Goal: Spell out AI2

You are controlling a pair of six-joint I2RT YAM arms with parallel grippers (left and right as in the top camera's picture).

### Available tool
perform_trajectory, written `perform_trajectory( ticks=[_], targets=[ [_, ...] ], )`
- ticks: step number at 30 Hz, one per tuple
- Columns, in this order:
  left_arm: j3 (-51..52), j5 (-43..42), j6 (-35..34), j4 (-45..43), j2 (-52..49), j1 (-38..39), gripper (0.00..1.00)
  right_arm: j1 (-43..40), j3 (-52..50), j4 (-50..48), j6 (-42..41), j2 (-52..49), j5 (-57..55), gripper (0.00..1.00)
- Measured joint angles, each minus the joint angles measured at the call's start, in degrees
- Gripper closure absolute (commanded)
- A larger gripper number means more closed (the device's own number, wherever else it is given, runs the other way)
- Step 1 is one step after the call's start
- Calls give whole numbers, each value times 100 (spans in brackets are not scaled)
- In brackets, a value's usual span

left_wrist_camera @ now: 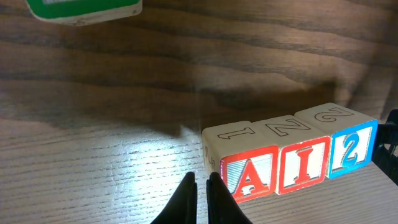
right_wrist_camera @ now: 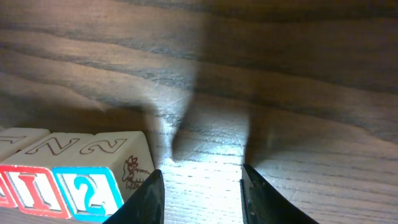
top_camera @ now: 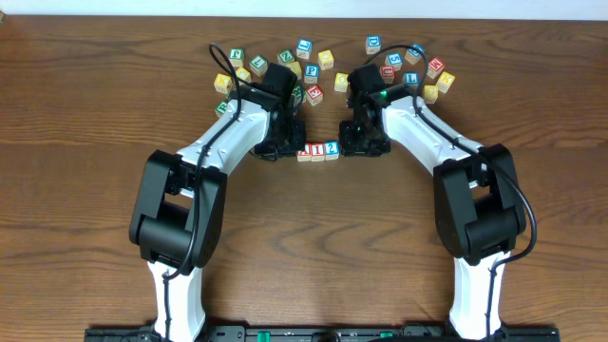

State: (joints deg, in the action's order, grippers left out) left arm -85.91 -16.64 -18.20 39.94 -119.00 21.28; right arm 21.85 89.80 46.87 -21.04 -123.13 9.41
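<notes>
Three pale wooden cubes stand side by side in a row on the table: a red A, a red I and a blue 2. From overhead the row lies between the two grippers. My left gripper is shut with nothing in it, its tips just left of the A cube. My right gripper is open and empty, its left finger close beside the 2 cube, with the I cube further left.
Several other letter cubes lie scattered in an arc at the back of the table. A green-printed cube shows at the top left of the left wrist view. Bare wood lies in front of the row.
</notes>
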Motion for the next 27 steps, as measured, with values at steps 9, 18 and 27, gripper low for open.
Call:
perform_trajectory(
  ticks=[9, 18, 27],
  targets=[
    [0, 0, 46, -15, -2, 0, 92, 57, 0, 2, -4, 0, 9, 67],
    [0, 0, 48, -151, -2, 0, 92, 59, 0, -2, -87, 0, 9, 68],
    [0, -28, 48, -162, -2, 17, 92, 59, 0, -9, -96, 0, 9, 68]
  ],
)
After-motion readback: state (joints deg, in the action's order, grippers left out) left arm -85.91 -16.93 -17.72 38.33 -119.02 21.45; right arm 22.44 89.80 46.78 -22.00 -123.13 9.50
